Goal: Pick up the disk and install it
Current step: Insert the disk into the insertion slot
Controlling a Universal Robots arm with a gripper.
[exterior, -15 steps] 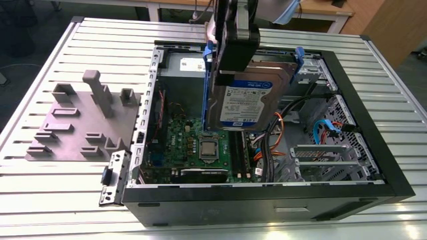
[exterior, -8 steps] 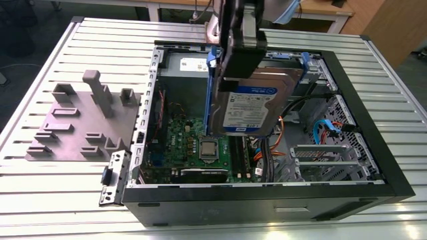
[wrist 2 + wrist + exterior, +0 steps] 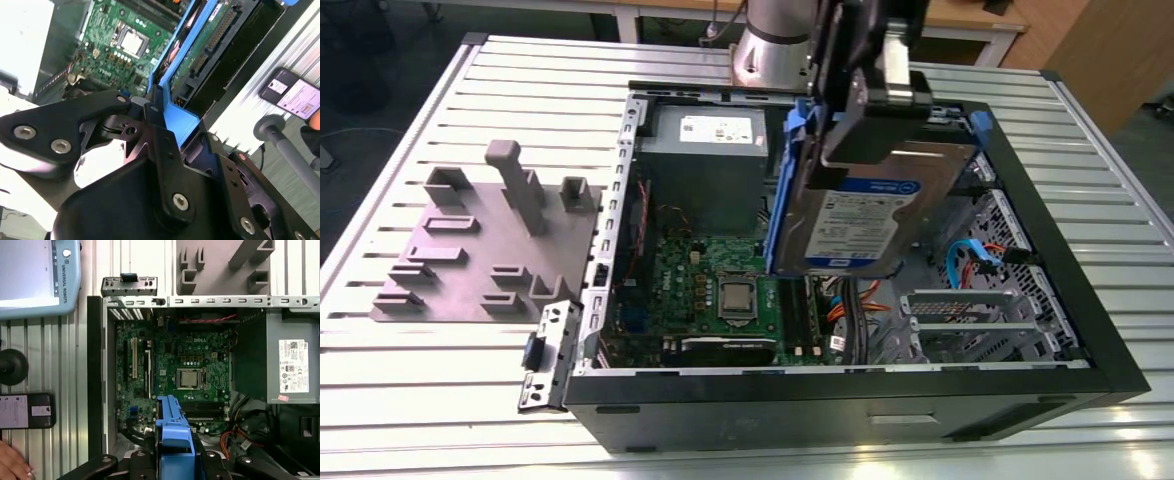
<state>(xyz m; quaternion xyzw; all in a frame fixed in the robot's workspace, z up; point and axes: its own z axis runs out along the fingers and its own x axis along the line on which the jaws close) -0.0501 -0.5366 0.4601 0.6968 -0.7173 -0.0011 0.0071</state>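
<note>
1. Gripper (image 3: 150, 112) clamped on the blue rail end of the disk (image 3: 861, 215).
2. Disk held aloft, tilted, above the open computer case (image 3: 854, 385), over the motherboard (image 3: 187, 367) and beside the drive bay (image 3: 974, 320).
3. Risks, judged: slipping from so narrow a grasp; snagging the orange cables (image 3: 867, 305); jamming in the bay through tilt.

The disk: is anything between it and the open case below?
Nothing visible. The gripper holds the disk by its blue rail, tilted above the open case. In the exterior view only open space shows beneath it, with the motherboard deeper inside.
</note>
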